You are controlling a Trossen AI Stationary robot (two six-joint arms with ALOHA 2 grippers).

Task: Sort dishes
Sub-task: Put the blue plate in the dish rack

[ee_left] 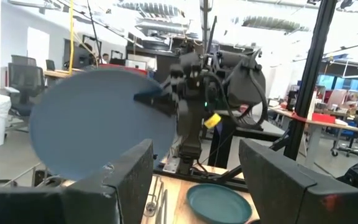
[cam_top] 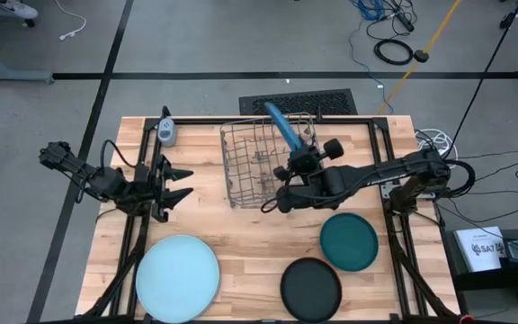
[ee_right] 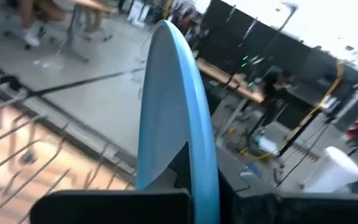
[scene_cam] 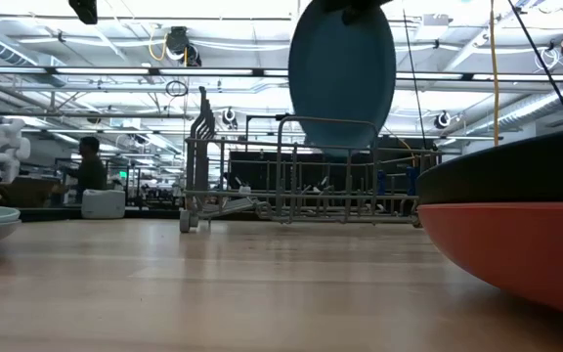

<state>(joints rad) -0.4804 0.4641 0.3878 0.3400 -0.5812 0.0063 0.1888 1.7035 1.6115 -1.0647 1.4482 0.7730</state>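
Note:
My right gripper (cam_top: pixel 295 167) is shut on a mid-blue plate (cam_top: pixel 282 128) that stands on edge over the grey wire rack (cam_top: pixel 257 166). The plate also shows in the low view (scene_cam: pixel 342 73) and the left wrist view (ee_left: pixel 98 121). My left gripper (cam_top: pixel 174 184) is open and empty at the table's left side, fingers pointing toward the rack. A pale blue plate (cam_top: pixel 178 277), a black plate (cam_top: pixel 311 288) and a dark teal plate (cam_top: pixel 349 241) lie flat near the front edge. In the low view the black plate (scene_cam: pixel 516 171) rests on an orange one (scene_cam: pixel 516 249). My right gripper pinches the plate's rim (ee_right: pixel 190 152) between its two fingers, one on each face (ee_left: pixel 151 99). It comes roughly level from the table's right side. The plate stands on edge over the rack. I cannot tell whether its lower edge (scene_cam: pixel 340 152) touches the wires.
A small white device (cam_top: pixel 166 131) lies at the far left of the table. Black frame rails (cam_top: pixel 138 225) run along both sides. Bare wood lies between the rack and the flat plates. People and benches show in the room behind.

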